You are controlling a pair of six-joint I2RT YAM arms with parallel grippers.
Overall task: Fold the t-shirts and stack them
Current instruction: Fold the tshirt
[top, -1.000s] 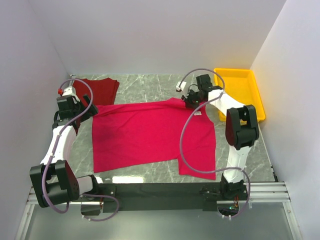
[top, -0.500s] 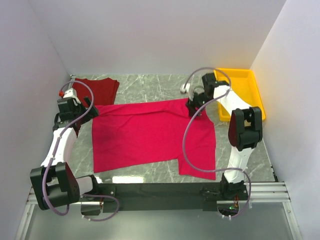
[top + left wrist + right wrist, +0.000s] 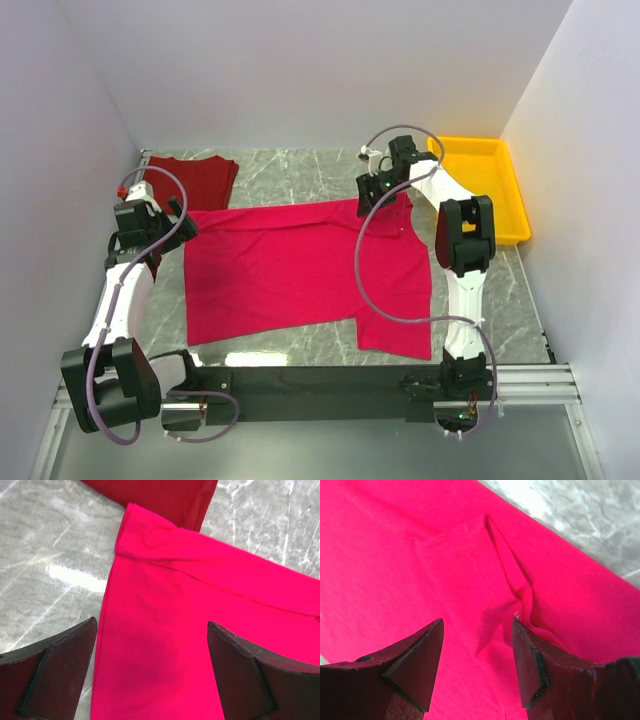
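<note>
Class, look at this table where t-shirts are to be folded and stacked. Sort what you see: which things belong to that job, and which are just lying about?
Belongs to the job:
- crimson-pink t-shirt, spread flat in the middle
- dark red t-shirt, at the far left corner

Just lying about:
- yellow tray, at the far right, with nothing visible in it

The crimson-pink t-shirt [image 3: 300, 270] is soft, matt cloth, mostly smooth, with a few creases and a stitched hem. The brick-red t-shirt [image 3: 195, 180] is matt cloth too. The table [image 3: 300, 170] under me looks like grey veined marble, polished, with patches of glare. The yellow tray [image 3: 485, 185] is smooth, shiny plastic. My jaws are dull, dark and faintly scuffed.
</note>
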